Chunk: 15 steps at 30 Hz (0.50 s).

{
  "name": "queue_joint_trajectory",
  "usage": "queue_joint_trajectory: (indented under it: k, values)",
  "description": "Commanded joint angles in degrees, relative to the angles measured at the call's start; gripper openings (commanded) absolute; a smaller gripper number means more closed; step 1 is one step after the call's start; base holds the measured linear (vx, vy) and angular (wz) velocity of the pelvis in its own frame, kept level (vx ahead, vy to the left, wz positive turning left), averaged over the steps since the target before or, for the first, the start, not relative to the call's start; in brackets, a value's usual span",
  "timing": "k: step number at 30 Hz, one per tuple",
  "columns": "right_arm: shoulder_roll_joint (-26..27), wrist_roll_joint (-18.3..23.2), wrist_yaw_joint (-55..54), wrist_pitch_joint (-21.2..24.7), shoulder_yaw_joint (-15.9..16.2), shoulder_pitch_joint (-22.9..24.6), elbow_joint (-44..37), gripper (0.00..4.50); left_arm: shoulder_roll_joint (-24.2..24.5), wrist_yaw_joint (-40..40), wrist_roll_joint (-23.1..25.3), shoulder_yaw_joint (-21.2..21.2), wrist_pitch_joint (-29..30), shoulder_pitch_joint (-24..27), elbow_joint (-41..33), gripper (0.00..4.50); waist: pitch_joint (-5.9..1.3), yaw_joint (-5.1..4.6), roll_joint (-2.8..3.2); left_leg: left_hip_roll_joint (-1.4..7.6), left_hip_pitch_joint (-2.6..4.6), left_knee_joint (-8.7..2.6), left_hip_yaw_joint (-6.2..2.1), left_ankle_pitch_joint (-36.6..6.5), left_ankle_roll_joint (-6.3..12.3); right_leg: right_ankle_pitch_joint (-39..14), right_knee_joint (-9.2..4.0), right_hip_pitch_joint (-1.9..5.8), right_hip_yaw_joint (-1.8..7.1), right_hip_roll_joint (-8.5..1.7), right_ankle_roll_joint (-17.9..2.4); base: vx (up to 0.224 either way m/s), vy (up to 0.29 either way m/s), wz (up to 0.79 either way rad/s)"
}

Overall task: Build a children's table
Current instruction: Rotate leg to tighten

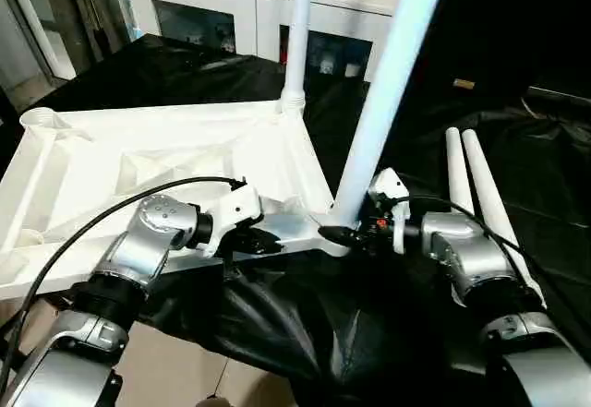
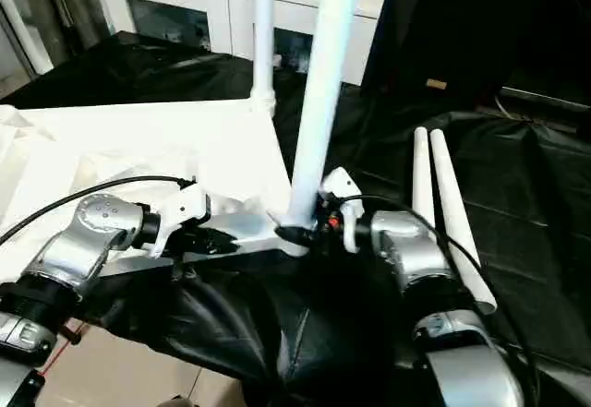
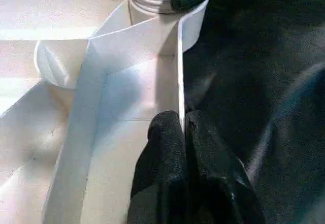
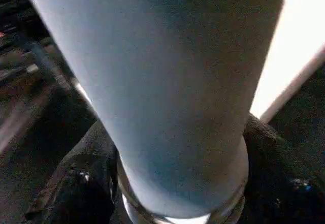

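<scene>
Right hand (image 1: 355, 233) grips leg (image 1: 392, 84) (top cut off); socket hidden

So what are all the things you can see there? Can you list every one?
White plastic rectangular tabletop: one, white, upside down on the black cloth, ribbed underside up.
Standing white tube legs: two, white, one in the far corner socket, one at the near corner.
Loose white tube legs: two, white, lying side by side on the cloth, right of the tabletop.
Black cloth: one, black, spread under everything.
White glass-door cabinet: one, white, behind.
Left gripper: black fingers pinching the tabletop's near edge wall.
Right gripper: black fingers around the near leg's base.
</scene>
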Motion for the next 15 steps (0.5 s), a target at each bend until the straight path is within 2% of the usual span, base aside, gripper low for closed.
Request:
queue_joint_trajectory:
  k: [1,3,6,7,9,12,13,15]
  values:
    - [2.77,-2.15,-8.62,2.33,0.56,-0.9,4.65,2.82,-4.31,4.76,-0.11,-0.42,1.41,-1.07,1.46,0.0,-2.72,-0.27,0.0,1.59,0.34,-3.77,-0.23,-10.73,0.05,-16.06,-5.37,2.3,3.13,-4.98,-9.75,0.0,0.0,0.0]
    - [4.22,-2.31,-14.55,2.92,-0.51,-1.89,6.89,2.8,-5.95,8.79,0.87,0.04,2.77,-2.31,3.12,0.0,-2.77,-0.14,0.01,1.63,0.39,-3.75,-0.34,-11.72,-0.45,-18.35,-5.65,2.27,3.2,-5.2,-8.73,0.0,0.0,0.0]
    - [8.08,-1.75,-25.49,3.4,-2.35,-3.47,10.33,2.79,-10.52,17.97,1.86,1.39,6.21,-5.28,6.69,0.0,-2.89,-0.14,0.04,1.56,0.47,-3.79,-0.36,-11.45,-0.59,-16.96,-5.57,2.27,3.21,-5.05,-8.59,0.0,0.0,0.0]
    - [8.78,-1.79,-26.65,3.37,-2.53,-3.73,10.8,2.79,-11.24,18.83,1.73,1.52,6.53,-5.56,6.9,0.0,-2.93,-0.03,0.14,1.65,0.66,-3.78,-0.27,-11.21,-0.71,-15.73,-5.52,2.07,3.27,-5.05,-8.93,0.0,0.0,0.0]
    - [10.44,-1.77,-28.13,2.86,-2.77,-4.18,11.29,2.79,-12.6,19.4,1.7,1.11,6.58,-5.81,6.77,0.0,-3.01,0.14,0.2,1.5,0.31,-3.71,-0.29,-10.33,-0.25,-12.36,-5.18,2.48,3.24,-5.01,-9.42,0.0,0.0,0.0]
    - [11.55,-1.17,-28.56,2.32,-3.77,-4.96,12.36,2.79,-13.29,19.15,2.13,1.07,6.24,-5.82,6.68,0.0,-2.96,0.11,0.25,1.47,0.22,-3.82,-0.36,-11.36,0.03,-13.75,-5.37,2.56,3.15,-5.06,-8.93,0.0,0.0,0.0]
    - [11.55,-1.17,-28.56,2.32,-3.77,-4.96,12.36,3.34,-13.29,19.15,2.13,1.07,6.24,-5.82,6.68,0.0,-3.0,0.1,0.3,1.54,0.31,-3.82,-0.35,-11.55,0.11,-13.53,-5.38,2.52,3.22,-5.1,-9.02,0.0,0.0,0.0]
    - [11.25,-0.69,-26.71,1.94,-4.1,-5.46,12.43,3.47,-12.53,15.87,1.82,0.04,4.26,-4.82,5.27,0.0,-2.95,0.0,0.41,1.59,0.28,-3.95,-0.43,-12.03,0.23,-13.56,-5.42,2.59,3.16,-5.06,-9.08,0.0,0.0,0.0]
